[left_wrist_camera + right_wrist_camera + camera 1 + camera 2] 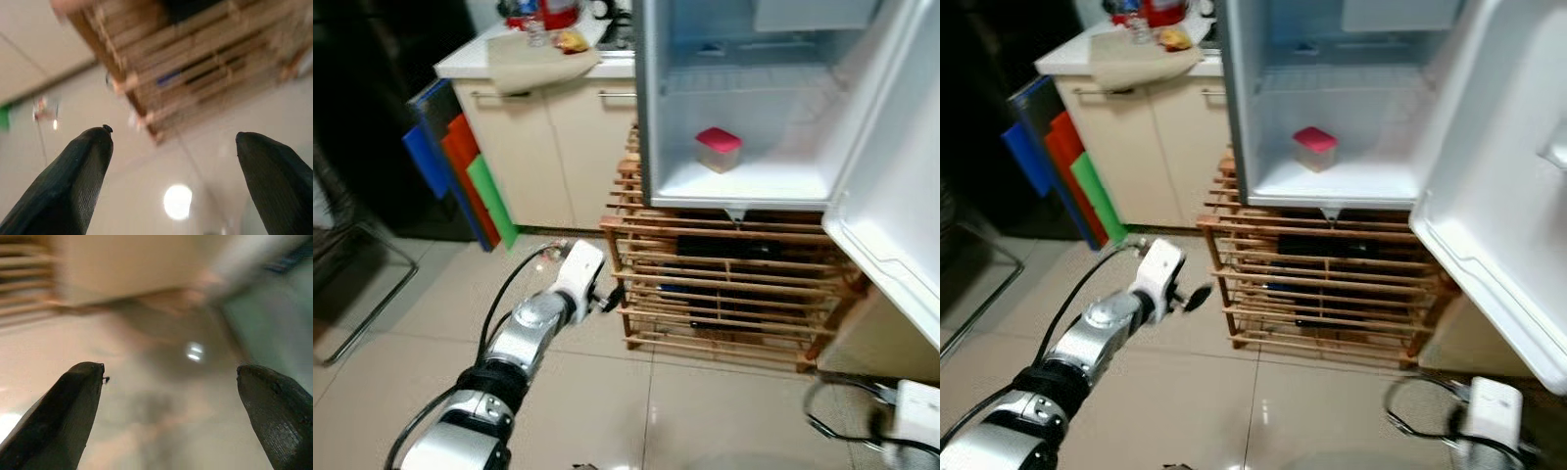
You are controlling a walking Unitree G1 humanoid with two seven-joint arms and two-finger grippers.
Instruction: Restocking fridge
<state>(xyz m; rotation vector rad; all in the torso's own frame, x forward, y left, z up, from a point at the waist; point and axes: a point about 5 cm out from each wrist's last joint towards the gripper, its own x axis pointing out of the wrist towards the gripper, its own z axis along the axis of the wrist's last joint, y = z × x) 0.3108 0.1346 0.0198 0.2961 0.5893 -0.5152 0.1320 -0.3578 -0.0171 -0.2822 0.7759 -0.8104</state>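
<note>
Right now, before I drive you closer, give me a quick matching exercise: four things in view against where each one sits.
Things:
1. pink-lidded container
2. wooden crate rack
3. colored boards
4. left gripper

Places:
A. leaning against the cabinet's side
B. under the open fridge
C. low over the floor, before the rack, jaws open
D. on the fridge's bottom shelf

Pairs: 1-D, 2-B, 3-A, 4-C

You had on record: one fridge [656, 117], door open; one pink-lidded container [718, 149] on its shelf; one wooden slatted rack [724, 284] beneath; three coloured boards [460, 166] (blue, red, green) against one cabinet [548, 147]; two grippers, left gripper [613, 297], right gripper [171, 416], fingers spread
</note>
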